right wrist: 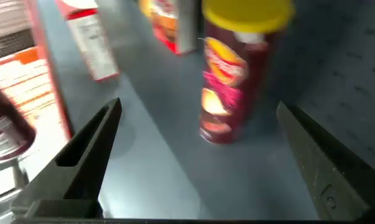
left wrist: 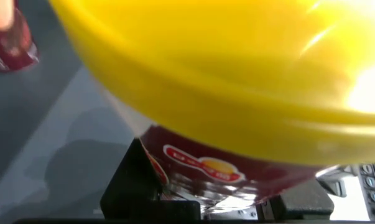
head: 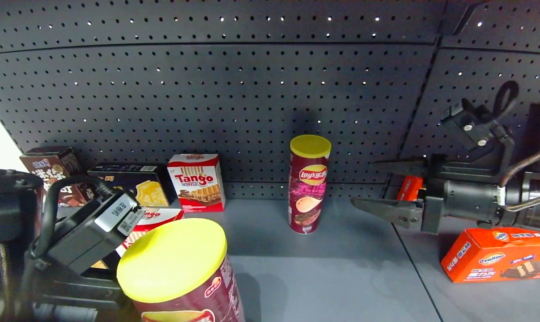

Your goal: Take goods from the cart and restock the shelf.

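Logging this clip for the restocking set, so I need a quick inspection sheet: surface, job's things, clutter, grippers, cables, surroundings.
Surface: grey shelf, seam at right.
Job's things: standing can, upright near the back; held can, yellow lid, front left.
Clutter: wafer box and dark boxes at left; orange box lying at right.
Grippers: left gripper shut on held can; right gripper open, beside standing can, apart from it.
Cables: black cable on left wrist; looped cable on right arm.
Surroundings: pegboard behind.
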Motion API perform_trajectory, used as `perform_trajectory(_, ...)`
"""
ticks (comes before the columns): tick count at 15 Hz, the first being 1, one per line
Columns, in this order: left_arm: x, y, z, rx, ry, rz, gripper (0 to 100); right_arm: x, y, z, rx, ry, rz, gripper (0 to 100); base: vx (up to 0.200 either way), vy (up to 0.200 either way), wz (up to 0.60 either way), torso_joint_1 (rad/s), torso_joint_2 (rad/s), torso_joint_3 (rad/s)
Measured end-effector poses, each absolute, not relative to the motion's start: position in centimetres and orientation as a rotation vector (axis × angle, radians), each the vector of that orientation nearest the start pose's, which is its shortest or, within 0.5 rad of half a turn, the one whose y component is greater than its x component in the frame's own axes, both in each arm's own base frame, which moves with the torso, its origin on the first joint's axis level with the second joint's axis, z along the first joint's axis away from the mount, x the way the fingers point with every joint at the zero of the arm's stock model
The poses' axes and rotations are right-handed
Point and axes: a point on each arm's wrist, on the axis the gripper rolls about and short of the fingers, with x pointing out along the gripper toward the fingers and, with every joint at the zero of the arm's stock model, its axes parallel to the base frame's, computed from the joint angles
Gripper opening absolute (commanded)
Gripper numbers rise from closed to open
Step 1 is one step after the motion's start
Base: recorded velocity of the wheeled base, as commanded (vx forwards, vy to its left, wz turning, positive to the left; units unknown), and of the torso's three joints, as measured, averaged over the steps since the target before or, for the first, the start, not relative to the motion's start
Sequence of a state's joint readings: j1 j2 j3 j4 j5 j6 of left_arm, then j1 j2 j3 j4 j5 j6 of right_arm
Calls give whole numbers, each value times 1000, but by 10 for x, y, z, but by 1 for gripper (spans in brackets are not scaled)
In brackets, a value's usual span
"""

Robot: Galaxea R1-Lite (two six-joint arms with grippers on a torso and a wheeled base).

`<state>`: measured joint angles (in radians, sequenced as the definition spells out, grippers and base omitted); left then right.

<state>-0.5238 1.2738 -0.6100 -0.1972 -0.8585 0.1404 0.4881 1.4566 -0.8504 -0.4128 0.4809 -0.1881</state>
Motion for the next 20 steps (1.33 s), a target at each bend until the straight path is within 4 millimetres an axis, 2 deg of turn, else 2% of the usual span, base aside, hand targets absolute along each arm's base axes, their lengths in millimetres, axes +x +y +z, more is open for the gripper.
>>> perform_trajectory(4,151,-107,202,33,380,-1392,0,248,136,234,-182,86,1043,100,0,0,0,0,0,0)
perform_trajectory(13,150,-107,203,34,372,-1394,0,304,140,218,-195,44,1161,100,0,0,0,0,0,0)
perform_trajectory(20,150,-106,203,32,375,-1391,0,347,160,195,-185,34,1227,100,0,0,0,0,0,0)
